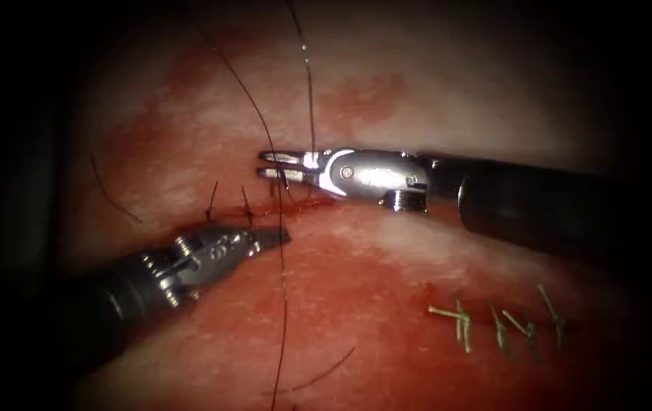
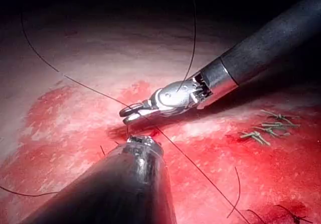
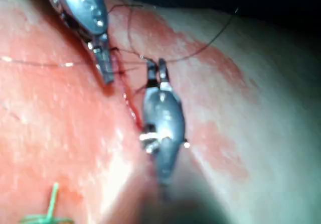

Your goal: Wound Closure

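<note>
Steel of the right tool (image 1: 268, 165) shining smooth and silver, with its two thin, straight jaws standing a little apart like a small fork. Gripping nothing, but lying just above the cut (image 1: 304, 204). Showing the same small gap up close in the right wrist view (image 3: 156, 69) and from the side in the left wrist view (image 2: 131, 112). Reaching back into a rounded metal wrist, then a long dark shaft (image 1: 539, 205).

Pressing together on the left tool (image 1: 274, 237), with the jaws making one short, flat, dark point that is touching the wet edge of the cut. Lying right at that tip, the thread (image 1: 283, 304), thin, black and hair-like. Not able to tell if it is being pinched there. Seeing the same closed point beside the cut in the right wrist view (image 3: 106, 72).

Running on from there in long soft curves, up past the right tool and down across the tissue (image 1: 455, 99). Sticking up by the cut like little whiskers, two short dark thread ends (image 1: 211, 199).

Looking pale pink and bumpy away from the cut, and wet and glossy with red fluid (image 1: 356, 297) near it. Sitting well to the right in a small row, stiff green stitches (image 1: 497, 323).

Not able to tell where the needle is lying.
</note>
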`<state>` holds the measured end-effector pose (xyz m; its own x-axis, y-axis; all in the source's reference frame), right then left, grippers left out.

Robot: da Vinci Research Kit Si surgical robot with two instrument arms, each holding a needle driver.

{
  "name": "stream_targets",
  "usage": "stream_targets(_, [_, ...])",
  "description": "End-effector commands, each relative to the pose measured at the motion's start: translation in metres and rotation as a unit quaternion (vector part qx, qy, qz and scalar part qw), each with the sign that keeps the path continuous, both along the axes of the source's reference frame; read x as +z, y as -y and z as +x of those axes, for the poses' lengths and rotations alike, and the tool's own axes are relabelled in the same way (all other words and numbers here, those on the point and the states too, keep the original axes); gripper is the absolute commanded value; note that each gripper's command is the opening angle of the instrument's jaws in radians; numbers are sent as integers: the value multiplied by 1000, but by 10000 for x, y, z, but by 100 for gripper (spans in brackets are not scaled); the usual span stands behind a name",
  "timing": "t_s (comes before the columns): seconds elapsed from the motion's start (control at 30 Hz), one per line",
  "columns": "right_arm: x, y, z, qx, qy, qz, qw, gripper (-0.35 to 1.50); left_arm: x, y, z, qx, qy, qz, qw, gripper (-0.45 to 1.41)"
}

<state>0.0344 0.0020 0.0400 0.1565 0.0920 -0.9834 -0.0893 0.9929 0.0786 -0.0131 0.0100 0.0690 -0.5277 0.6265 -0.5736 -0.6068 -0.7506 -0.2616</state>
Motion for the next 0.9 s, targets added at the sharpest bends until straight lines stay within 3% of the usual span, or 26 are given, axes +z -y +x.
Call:
stream_targets(0.03, [4, -3, 8, 0, -1, -1, 1000, -35, 8, -1, -4, 6, -3, 2, 1000, -45])
stream_targets(0.27, [3, -5, 8, 1, -2, 5, 1000, -35, 38, 26, -4, 44, -22, 27, 998, -45])
stream_targets(0.63, [1, -3, 9, -14, 8, 25, 1000, -35, 59, 25, 4, 45, -26, 37, 998, -45])
stream_targets(0.9, [3, -5, 12, -25, 23, 80, 996, -35, 76, 22, 14, 46, -29, 43, 998, -45])
